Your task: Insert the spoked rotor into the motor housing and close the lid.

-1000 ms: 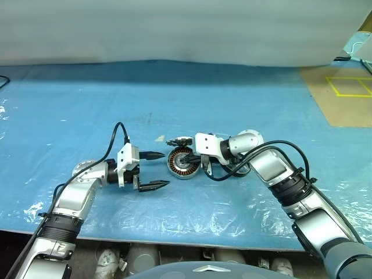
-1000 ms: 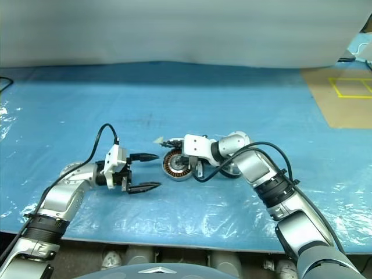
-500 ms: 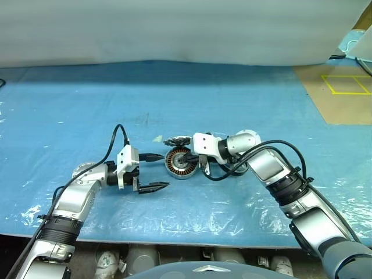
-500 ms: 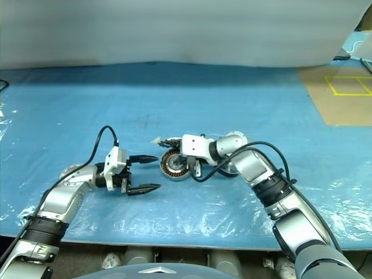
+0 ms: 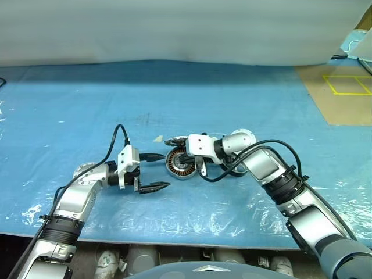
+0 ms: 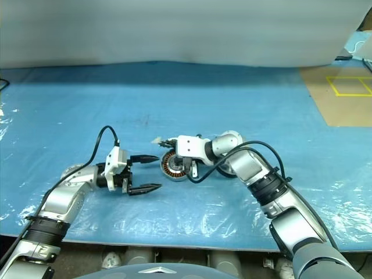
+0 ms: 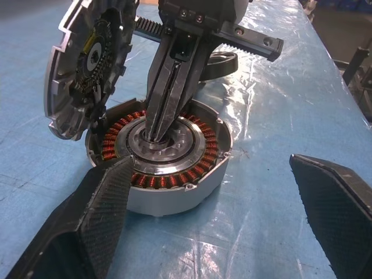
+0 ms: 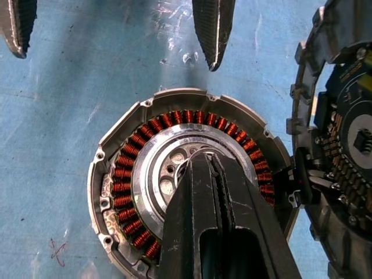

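A: What sort of place is this?

B: A robotics lab or test workshop. The surface (image 5: 244, 99) is wrapped in a blue plastic sheet, wrinkled and glossy at the near edge.

A: Anything else?

B: Yellow tape squares (image 5: 347, 85) mark a brown floor patch at the far right, and a plain grey backdrop (image 5: 174, 29) closes off the rear. On the sheet lies an opened motor housing (image 7: 168, 163) with copper windings, the sort of part used for assembly trials.

The housing (image 7: 165, 174) sits on the surface (image 5: 232, 104) before me, the lid (image 7: 87, 70) propped against its far side, my left fingers (image 7: 99, 209) beside it, my right fingers (image 7: 168, 99) in its hub.
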You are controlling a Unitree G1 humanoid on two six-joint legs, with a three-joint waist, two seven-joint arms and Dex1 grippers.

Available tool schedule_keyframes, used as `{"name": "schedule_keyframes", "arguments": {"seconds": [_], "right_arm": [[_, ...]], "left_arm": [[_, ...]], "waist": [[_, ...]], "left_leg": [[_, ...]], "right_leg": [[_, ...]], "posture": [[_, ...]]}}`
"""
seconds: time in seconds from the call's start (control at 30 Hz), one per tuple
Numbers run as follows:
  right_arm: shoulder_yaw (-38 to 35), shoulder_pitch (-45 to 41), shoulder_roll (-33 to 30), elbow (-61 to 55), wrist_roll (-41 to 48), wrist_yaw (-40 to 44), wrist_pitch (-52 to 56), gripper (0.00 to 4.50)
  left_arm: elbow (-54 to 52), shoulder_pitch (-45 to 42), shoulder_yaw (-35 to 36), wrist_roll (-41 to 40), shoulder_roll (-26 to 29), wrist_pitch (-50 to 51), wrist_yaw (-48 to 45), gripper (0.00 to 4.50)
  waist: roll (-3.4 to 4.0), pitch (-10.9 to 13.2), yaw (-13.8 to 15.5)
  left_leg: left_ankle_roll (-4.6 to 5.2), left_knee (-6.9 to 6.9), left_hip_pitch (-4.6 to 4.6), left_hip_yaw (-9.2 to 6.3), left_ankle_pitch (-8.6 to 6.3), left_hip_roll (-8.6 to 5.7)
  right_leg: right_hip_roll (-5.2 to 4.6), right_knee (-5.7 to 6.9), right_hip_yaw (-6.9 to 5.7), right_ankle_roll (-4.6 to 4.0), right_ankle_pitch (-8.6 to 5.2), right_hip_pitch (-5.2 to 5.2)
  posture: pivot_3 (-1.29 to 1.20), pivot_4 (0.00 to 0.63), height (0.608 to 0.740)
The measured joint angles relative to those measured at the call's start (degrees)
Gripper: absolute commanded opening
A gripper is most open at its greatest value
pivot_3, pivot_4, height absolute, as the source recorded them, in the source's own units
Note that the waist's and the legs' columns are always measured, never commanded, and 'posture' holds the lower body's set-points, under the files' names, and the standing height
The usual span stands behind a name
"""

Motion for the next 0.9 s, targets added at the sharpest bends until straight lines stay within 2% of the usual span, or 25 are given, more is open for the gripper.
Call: {"name": "schedule_keyframes", "arguments": {"seconds": [0.53,0.9], "right_arm": [[0.3,0.4,-0.5,-0.3,-0.3,0.3,-1.1,0.03],[-7.5,0.4,-0.2,-4.6,12.0,4.3,13.1,0.03]], "left_arm": [[0.7,-0.4,0.0,0.0,0.0,-0.3,-0.2,4.50],[0.5,0.0,0.1,-0.3,0.0,0.0,0.1,4.50]], "waist": [[0.00,0.0,0.1],[0.00,0.0,0.3]], "left_leg": [[0.00,0.00,0.01,0.00,0.00,0.00],[0.00,-0.02,-0.10,0.00,0.00,0.03]], "right_leg": [[0.00,0.02,0.00,0.00,0.00,0.00],[0.02,-0.01,-0.04,-0.01,0.00,-0.10]], "posture": [[0.00,0.150,0.740],[0.00,0.150,0.740]]}}
